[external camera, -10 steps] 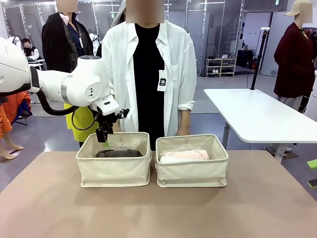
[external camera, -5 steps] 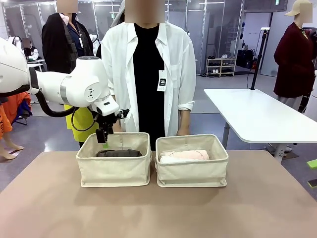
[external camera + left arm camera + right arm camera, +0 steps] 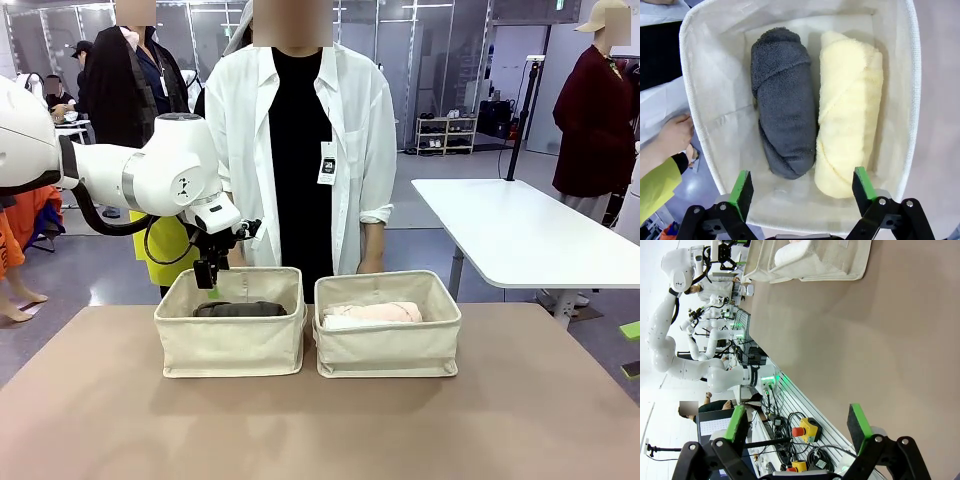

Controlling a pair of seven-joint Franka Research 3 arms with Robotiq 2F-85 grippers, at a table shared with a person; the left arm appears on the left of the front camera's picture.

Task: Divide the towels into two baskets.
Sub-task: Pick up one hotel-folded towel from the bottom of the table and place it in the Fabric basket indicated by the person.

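grey towel (image 3: 782, 105), yellow towel (image 3: 847, 115) | left basket (image 3: 705, 100) | side by side

Person (image 3: 300, 150) blocks far side; table (image 3: 320, 420) near side free.

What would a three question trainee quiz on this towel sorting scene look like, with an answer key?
1. True or false: the dark grey towel and the pale yellow towel lie side by side in one basket.
2. Which is the left gripper? A) shut on a towel B) open above the basket C) resting on the table.
3. Fill in: in the front view, the other basket holds a pale ____ towel.

Key: 1 true; 2 B; 3 pink.
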